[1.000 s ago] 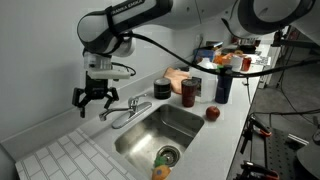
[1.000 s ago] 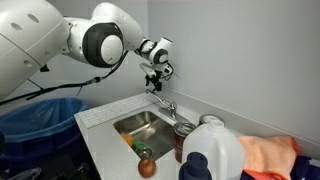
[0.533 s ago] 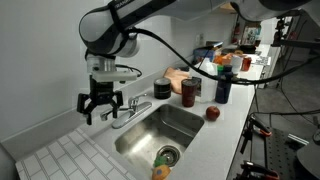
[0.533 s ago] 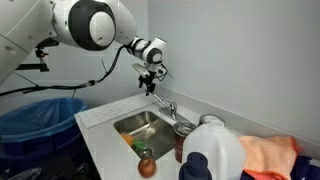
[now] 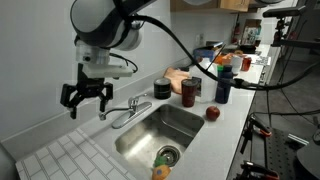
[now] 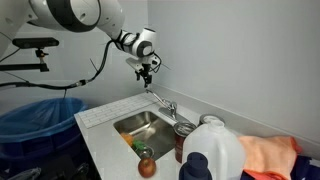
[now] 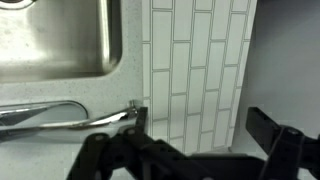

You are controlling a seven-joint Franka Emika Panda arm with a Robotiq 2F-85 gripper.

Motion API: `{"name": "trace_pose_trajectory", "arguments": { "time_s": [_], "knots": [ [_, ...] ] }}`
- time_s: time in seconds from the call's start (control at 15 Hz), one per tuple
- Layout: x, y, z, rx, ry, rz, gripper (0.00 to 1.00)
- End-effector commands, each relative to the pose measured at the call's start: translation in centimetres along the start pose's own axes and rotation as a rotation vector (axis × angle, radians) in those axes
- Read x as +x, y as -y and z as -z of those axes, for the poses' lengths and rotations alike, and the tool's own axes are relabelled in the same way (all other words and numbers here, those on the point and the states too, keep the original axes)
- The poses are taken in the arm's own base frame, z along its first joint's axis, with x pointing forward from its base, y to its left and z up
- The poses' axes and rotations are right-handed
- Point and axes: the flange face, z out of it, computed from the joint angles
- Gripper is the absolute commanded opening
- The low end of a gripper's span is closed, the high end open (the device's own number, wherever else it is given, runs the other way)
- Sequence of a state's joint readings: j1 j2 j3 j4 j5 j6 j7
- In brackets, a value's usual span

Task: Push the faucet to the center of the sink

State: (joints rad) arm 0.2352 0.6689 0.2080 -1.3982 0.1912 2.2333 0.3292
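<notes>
The chrome faucet (image 5: 124, 112) stands at the back rim of the steel sink (image 5: 185, 122), its thin spout lying along the rim. Both also show in an exterior view, the faucet (image 6: 163, 104) and the sink (image 6: 130, 124). My gripper (image 5: 85, 102) is open and empty. It hangs above the tiled drainboard (image 5: 55, 155), just beyond the spout's end and apart from it; it is also seen in an exterior view (image 6: 145, 73). In the wrist view the spout (image 7: 50, 115) ends beside one of my fingers (image 7: 136, 120), with the sink (image 7: 50, 40) above it and my gripper (image 7: 200, 130) over the tiles.
A dark can (image 5: 190, 93), a black tin (image 5: 162, 88), a blue bottle (image 5: 222, 85), an apple (image 5: 212, 113) and an orange cloth (image 5: 180, 78) stand around the sink. Some fruit (image 5: 160, 172) lies by the drain. A white jug (image 6: 215, 150) and a blue bin (image 6: 40, 115) are nearby.
My gripper has moved away from the faucet, along the wall over the tiled drainboard, and risen a little. It stays open. The faucet has not visibly moved.
</notes>
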Motion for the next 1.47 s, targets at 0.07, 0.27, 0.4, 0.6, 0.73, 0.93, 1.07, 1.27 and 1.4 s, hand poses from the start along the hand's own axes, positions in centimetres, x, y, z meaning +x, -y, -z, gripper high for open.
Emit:
{"name": "trace_pose_trajectory", "arguments": {
  "time_s": [0.07, 0.27, 0.4, 0.6, 0.73, 0.93, 1.07, 1.27, 1.4],
  "knots": [
    [1.1, 1.6, 3.3, -0.017, -0.123, 0.045, 1.00],
    [2.6, 1.0, 3.1, -0.032, -0.158, 0.035, 1.00],
    [3.4, 0.1, 2.3, -0.036, -0.151, 0.016, 1.00],
    [4.2, -1.1, 0.0, -0.043, -0.119, 0.003, 1.00],
    [4.3, -1.4, -1.7, -0.045, -0.091, -0.009, 1.00],
    [4.1, -1.8, -3.6, -0.042, -0.045, -0.023, 1.00],
    [3.7, -2.4, -4.5, -0.044, -0.016, -0.033, 1.00],
    [3.0, -3.1, -4.1, -0.050, -0.004, -0.042, 1.00],
    [2.3, -3.6, -3.8, -0.051, 0.008, -0.054, 1.00]
  ]
}}
